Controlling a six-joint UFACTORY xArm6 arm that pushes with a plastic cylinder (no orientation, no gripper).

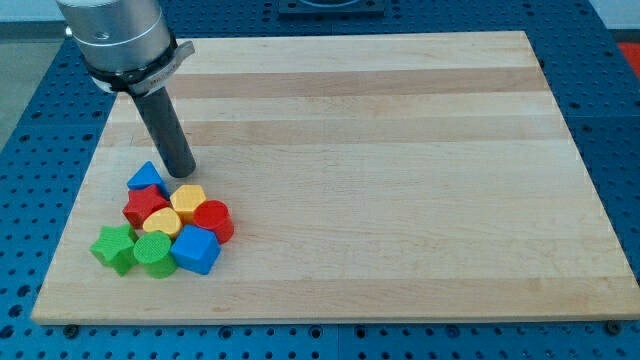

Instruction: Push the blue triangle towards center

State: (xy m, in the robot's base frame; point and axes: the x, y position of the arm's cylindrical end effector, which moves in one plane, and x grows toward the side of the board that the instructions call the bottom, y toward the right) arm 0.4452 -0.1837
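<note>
The arm reached down from the view's top left, its rod near upright, and my tip (181, 172) rested on the wooden board (400, 150) just right of the blue triangle (146, 178). The rod had no fingers and held nothing. The triangle sat at the top of a block cluster, touching the red star (145, 204), at the board's lower left.

The grey metal arm housing (115, 40) is cut off by the view's top edge at about 11 o'clock, so only its lower collar shows. In the cluster at 8 o'clock on the pale wooden counter (400, 180), the yellow round-topped block (160, 223) is partly covered by the green cylinder block (155, 254) in front of it, and the red star-shaped block (144, 205) hides the blue triangle block (147, 177)'s lower edge. My tip (181, 174) does not touch that blue triangle block.
</note>
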